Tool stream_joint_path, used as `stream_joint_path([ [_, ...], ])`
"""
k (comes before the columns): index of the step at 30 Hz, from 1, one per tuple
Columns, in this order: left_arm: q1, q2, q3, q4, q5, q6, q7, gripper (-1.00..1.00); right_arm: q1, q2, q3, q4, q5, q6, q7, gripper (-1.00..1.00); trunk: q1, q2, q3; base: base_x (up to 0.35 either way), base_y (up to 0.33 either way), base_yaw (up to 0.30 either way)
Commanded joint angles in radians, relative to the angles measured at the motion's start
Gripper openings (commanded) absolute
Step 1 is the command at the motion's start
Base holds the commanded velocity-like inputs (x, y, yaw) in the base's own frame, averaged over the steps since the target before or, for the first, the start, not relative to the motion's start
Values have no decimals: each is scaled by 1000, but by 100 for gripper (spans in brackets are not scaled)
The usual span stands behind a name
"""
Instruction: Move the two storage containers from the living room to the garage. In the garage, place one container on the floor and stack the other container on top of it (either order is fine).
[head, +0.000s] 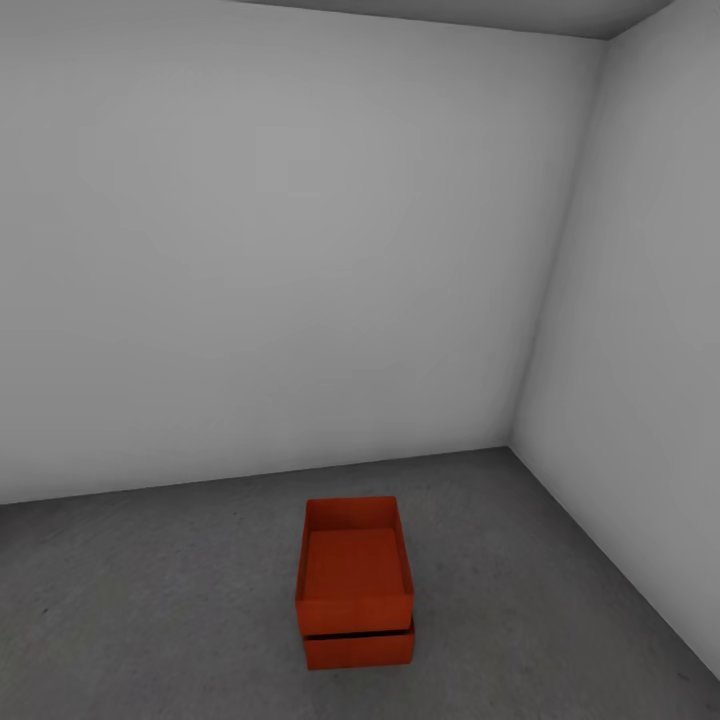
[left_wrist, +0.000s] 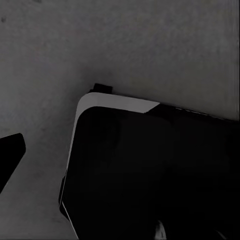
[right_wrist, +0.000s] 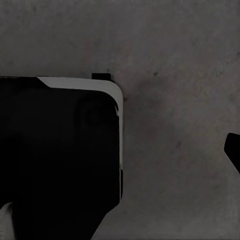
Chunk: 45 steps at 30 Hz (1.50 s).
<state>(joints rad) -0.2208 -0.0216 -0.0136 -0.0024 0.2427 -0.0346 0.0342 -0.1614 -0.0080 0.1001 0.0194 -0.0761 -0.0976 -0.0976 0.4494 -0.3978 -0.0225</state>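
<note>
In the head view two orange-red bins sit stacked in the garage, on the dark grey floor near the corner where two plain white walls meet. The upper bin rests on the lower bin, touching it, with a thin dark seam between the two near faces. The upper one is open at the top and nothing lies in it; its inner bottom and far wall show. Of the lower bin just the near face shows, under the upper bin's front edge, and the two fronts line up closely, the upper looking slightly offset. The stack's long side runs away from the camera, toward the back wall, and it stands apart from both that wall and the side wall at the right. A strip of ceiling shows at the top of the picture. The left wrist view looks down on the mottled floor and on a large black body with a pale rounded edge, the robot base; a dark tip enters at the border of that picture, but I cannot tell whether the left gripper is released or clenched. The right wrist view shows the same base over the floor and a dark tip at the border, and the right gripper's state cannot be told either.
</note>
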Motion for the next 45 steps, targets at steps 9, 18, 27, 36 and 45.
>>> stream_joint_path([
  [9, 13, 5, -3, 1, 7, -28, -23, 100, -2, -2, 9, 2, -7, -22, 7, 100, 1, -2, 8, 0, 0, 0],
  [18, 14, 16, -7, -32, -5, -34, -22, 100, -1, 2, 10, 2, -5, -23, 9, 100, 1, -2, 14, 0, 0, 0],
  [27, 14, 17, -10, -29, -5, -34, -22, 100, -1, 3, 10, 3, -5, -24, 9, 100, 1, -2, 18, 0, 0, 0],
  [36, 14, 18, -10, -32, -6, -34, -22, 100, -2, 2, 10, 7, -8, -21, 9, 100, 1, -2, 19, 0, 0, 0],
  [45, 14, 19, -6, -35, -5, -34, -22, 100, -1, 0, 10, 8, -10, -19, 9, 100, 1, -2, 19, 0, 0, 0],
])
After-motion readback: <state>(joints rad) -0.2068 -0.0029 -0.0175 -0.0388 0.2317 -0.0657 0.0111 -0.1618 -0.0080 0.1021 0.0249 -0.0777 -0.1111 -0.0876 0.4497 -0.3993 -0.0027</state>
